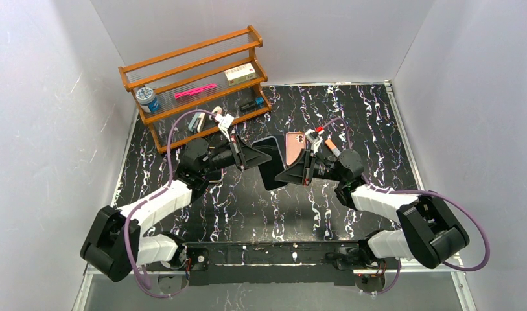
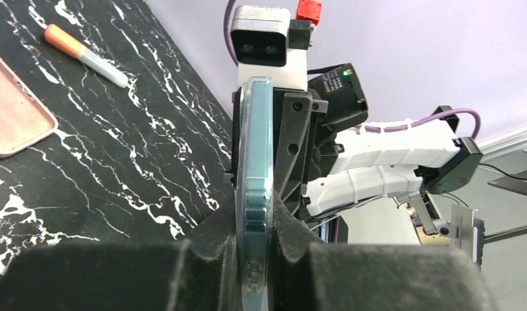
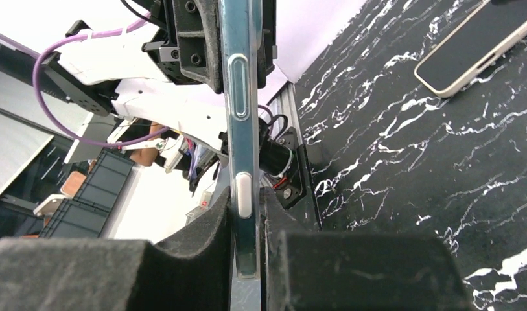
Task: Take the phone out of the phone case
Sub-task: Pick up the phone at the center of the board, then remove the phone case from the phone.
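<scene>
- Top external: dark slim phone in clear plastic case (image 1: 271,170), held above the black marbled table (image 1: 247,207).
- My left gripper (image 1: 259,157) and right gripper (image 1: 290,173) both clamp it, at opposite ends.
- Risk: each grip may pin phone and case together, so pulling could make both slip and drop.

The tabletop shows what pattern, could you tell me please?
The tabletop is black with white marble-like veining, clearest in the wrist views.

Wooden rack (image 1: 124,76) stands back left; orange-capped marker (image 2: 85,55) lies apart.
</scene>
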Robot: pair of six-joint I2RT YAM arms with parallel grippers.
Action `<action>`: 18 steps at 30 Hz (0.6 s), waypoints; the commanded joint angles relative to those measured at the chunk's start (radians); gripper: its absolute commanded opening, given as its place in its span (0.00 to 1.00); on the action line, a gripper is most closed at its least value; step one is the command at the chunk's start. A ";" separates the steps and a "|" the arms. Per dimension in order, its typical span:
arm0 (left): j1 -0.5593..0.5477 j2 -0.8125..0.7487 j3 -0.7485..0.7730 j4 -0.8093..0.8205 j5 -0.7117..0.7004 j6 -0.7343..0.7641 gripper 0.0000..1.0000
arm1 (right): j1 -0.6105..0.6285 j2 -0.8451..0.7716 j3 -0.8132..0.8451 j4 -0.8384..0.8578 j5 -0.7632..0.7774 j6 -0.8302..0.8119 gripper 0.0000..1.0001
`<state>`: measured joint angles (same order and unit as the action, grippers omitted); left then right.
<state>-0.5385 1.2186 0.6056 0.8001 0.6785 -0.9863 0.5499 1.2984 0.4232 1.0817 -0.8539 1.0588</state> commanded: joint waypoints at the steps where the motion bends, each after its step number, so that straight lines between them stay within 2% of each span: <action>1: 0.002 -0.058 0.006 0.034 -0.053 -0.015 0.00 | 0.006 -0.001 0.033 0.085 0.042 -0.014 0.19; 4: 0.002 -0.077 -0.008 0.034 -0.126 -0.050 0.00 | 0.025 -0.006 0.013 0.084 0.099 -0.035 0.41; 7: 0.002 -0.096 -0.020 0.036 -0.205 -0.075 0.00 | 0.065 -0.009 -0.002 0.077 0.168 -0.066 0.55; 12: 0.002 -0.139 -0.029 0.037 -0.325 -0.109 0.00 | 0.117 0.004 -0.029 0.123 0.261 -0.083 0.64; 18: 0.002 -0.183 -0.065 0.052 -0.443 -0.185 0.00 | 0.157 0.034 -0.044 0.223 0.306 -0.072 0.64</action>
<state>-0.5385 1.0943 0.5571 0.7780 0.3519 -1.1019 0.6876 1.3159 0.3843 1.1744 -0.6075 1.0042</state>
